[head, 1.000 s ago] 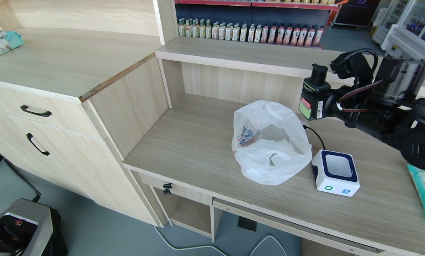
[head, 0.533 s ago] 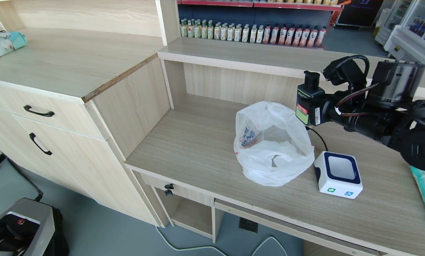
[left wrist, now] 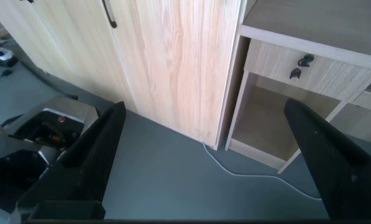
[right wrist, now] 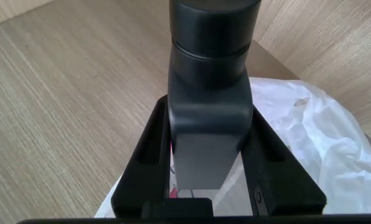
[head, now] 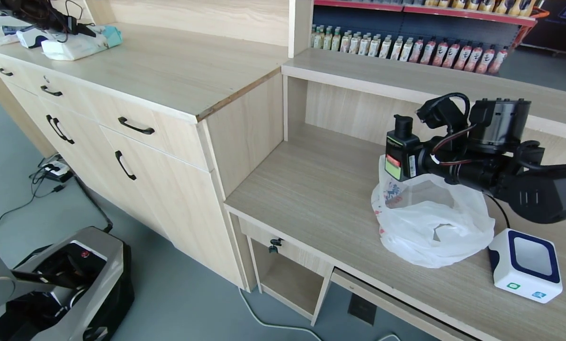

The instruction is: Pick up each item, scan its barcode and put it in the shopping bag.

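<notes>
The right gripper's (head: 411, 163) black fingers (right wrist: 146, 163) are clamped on the lower body of a dark bottle (head: 399, 150), one on each side, so that its black cap stands free above them. The bottle is held upright in the air, with a green and red label and a white strip facing outward. It hangs over the left rim of the shopping bag (head: 432, 225), a thin white plastic bag that stands open on the wooden counter (head: 320, 189); in the right wrist view the bag's (right wrist: 325, 140) crumpled edge lies just below and beside the bottle (right wrist: 210, 74). Just to the right of the bag sits the scanner (head: 524, 266), a white box with a dark-framed window on top. The left gripper (left wrist: 207, 165) has its two dark fingers (left wrist: 89, 158) spread wide with nothing between them, above the grey floor in front of the cabinet (head: 169, 161). A row of drink bottles (head: 406, 47) lines a shelf behind the counter.
</notes>
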{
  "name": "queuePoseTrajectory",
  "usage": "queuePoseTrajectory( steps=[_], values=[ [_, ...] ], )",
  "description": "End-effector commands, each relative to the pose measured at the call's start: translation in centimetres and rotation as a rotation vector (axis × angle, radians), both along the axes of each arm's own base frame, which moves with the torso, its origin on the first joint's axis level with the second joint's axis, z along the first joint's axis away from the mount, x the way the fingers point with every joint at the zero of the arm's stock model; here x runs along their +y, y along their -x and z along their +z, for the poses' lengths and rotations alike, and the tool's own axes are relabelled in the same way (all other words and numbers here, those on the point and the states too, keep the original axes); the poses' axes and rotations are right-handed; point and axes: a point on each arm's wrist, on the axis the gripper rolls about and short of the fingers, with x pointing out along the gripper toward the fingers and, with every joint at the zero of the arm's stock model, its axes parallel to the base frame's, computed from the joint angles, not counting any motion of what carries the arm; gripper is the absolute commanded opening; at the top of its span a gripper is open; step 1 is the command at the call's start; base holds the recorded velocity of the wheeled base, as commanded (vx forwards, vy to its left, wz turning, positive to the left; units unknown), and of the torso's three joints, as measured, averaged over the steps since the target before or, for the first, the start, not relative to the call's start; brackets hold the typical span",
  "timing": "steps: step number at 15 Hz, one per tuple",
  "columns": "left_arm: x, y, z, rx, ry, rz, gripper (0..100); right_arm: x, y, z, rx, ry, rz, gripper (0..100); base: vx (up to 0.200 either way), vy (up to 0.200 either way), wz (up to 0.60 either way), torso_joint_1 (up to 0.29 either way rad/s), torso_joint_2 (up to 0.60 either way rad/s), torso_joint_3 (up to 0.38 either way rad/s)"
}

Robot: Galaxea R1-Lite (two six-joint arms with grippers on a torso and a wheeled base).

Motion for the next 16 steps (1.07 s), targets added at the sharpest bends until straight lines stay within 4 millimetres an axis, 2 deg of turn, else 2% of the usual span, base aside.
queuePoseTrajectory(
  steps=[1,3,7,11,16],
  values=[
    [0.0,0.0,0.0,0.0,0.0,-0.001,100,-0.7,-1.2,-1.1,0.025,-0.001,-0.008,0,0.0,0.0,0.0,0.0,0.0,0.0],
    [0.0,0.0,0.0,0.0,0.0,-0.001,100,-2.6,-1.6,-2.5,0.08,-0.001,-0.007,0,0.0,0.0,0.0,0.0,0.0,0.0],
    [0.0,0.0,0.0,0.0,0.0,0.0,100,-5.4,-0.9,-5.1,0.179,-0.005,-0.065,0,0.0,0.0,0.0,0.0,0.0,0.0],
    [0.0,0.0,0.0,0.0,0.0,-0.001,100,-6.5,-0.1,-6.8,0.247,-0.005,-0.084,0,0.0,0.0,0.0,0.0,0.0,0.0],
    [0.0,0.0,0.0,0.0,0.0,-0.001,100,-6.5,0.2,-7.4,0.269,-0.009,-0.065,0,0.0,0.0,0.0,0.0,0.0,0.0]
  ],
)
